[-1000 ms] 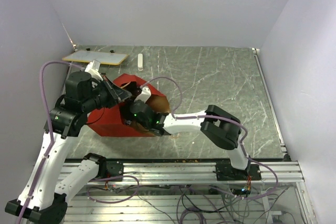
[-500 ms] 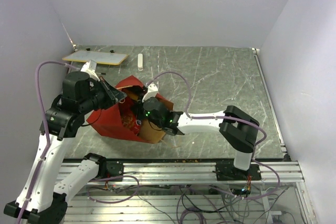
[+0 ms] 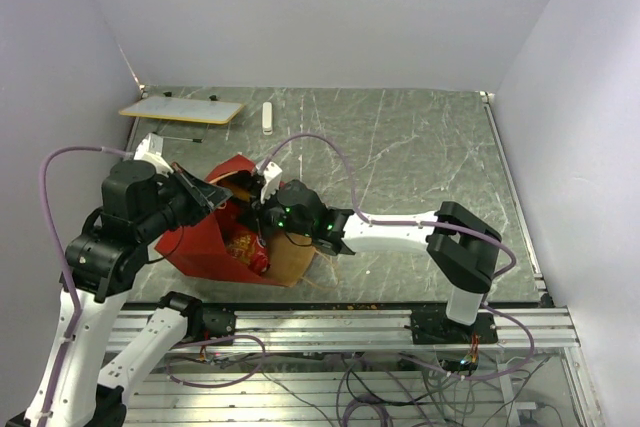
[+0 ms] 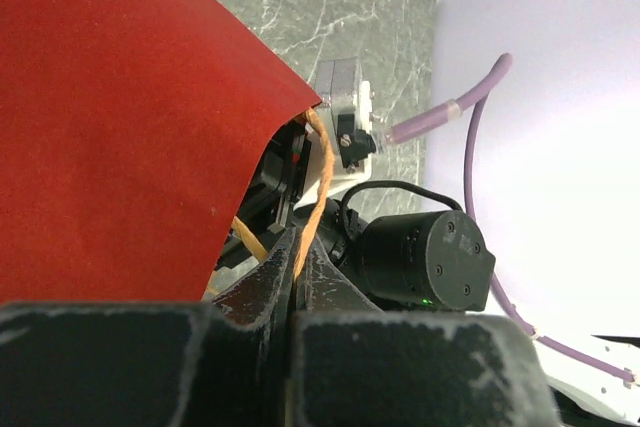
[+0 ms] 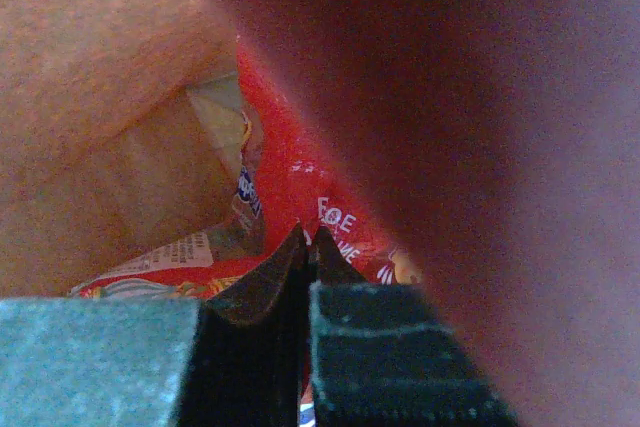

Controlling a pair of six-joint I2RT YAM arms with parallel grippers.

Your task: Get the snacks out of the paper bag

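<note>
Swung nearer and leftward since a second ago, the left arm has dragged the paper bag toward the near edge of the desk and tipped it, so its mouth now gapes at the right tool. Nearest, at that mouth, the red snack packet lies just below and ahead of the right tool. That tool's fingers are pressed together with their tips against the packet's printed film; whether they pinch a fold of it I cannot tell. Such a packet is likely light, crinkly and slick, puffed with air, so a crimped end seam looks a safer hold than the bulging face. Any other snacks are hidden deeper inside the bag. Farther back, the left tool is clamped on the tan string handle, with the bag hanging beneath it; thin paper and string could tear under a hard pull.
</note>
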